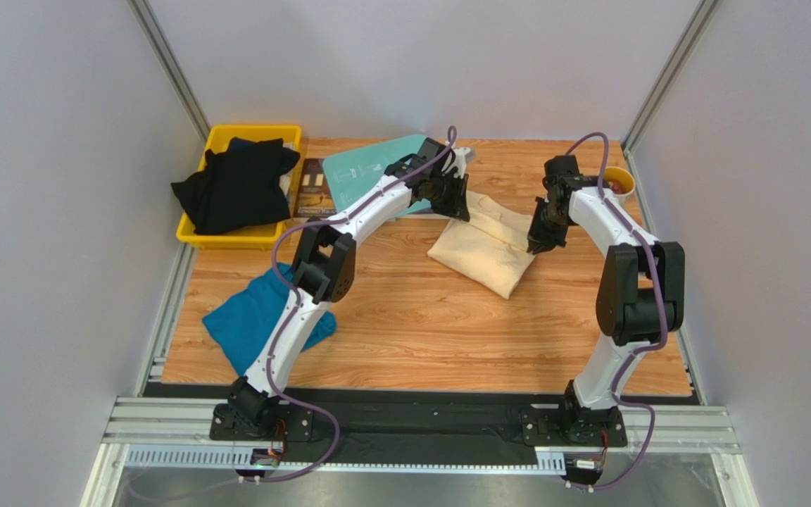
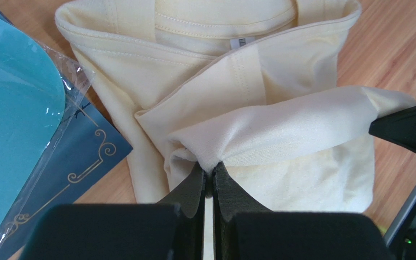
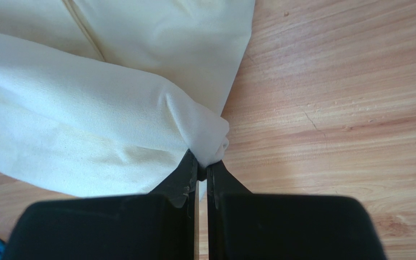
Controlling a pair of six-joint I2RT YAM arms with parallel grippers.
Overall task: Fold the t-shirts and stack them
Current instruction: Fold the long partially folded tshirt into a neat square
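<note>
Toward the far middle of the table (image 1: 431, 338), the cream-yellow t-shirt (image 1: 484, 259) lies partly folded. The left gripper (image 2: 209, 172) pinches one end of a raised fold of it, and the right gripper (image 3: 202, 165) pinches the other end. The teal-blue t-shirt (image 1: 243, 317) lies crumpled at near left. The black t-shirts (image 1: 235, 185) fill the far-left yellow bin (image 1: 209, 237).
</note>
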